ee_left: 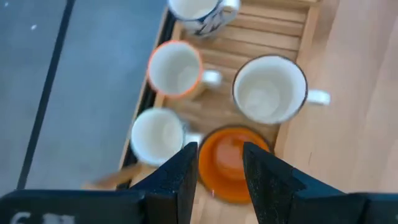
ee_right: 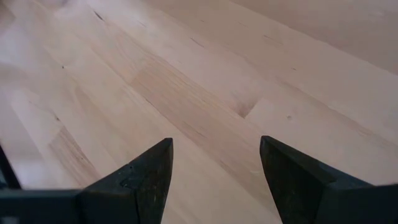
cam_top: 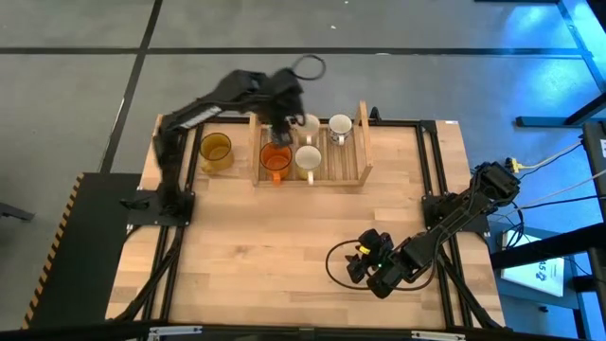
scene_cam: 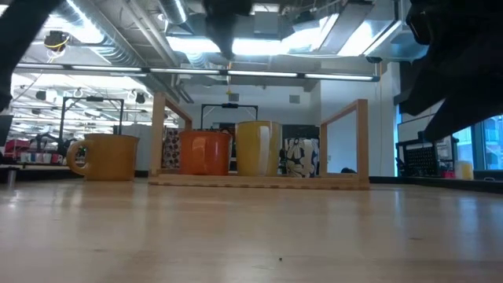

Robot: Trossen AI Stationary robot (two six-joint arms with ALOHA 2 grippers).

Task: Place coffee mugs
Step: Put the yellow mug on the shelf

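One camera hangs overhead and looks straight down, taking in the whole table [cam_top: 284,246], with the wooden tray [cam_top: 363,142] near the upper middle of the frame. Another sits at tabletop level and looks flat across the boards, so the same tray [scene_cam: 346,181] stands mid-frame against the room's ceiling lights. The left wrist camera points down from close above the tray [ee_left: 273,37], its mug-covered slats slanting down the middle of the picture. The right wrist camera hovers very near bare table wood [ee_right: 205,81], showing nothing else.
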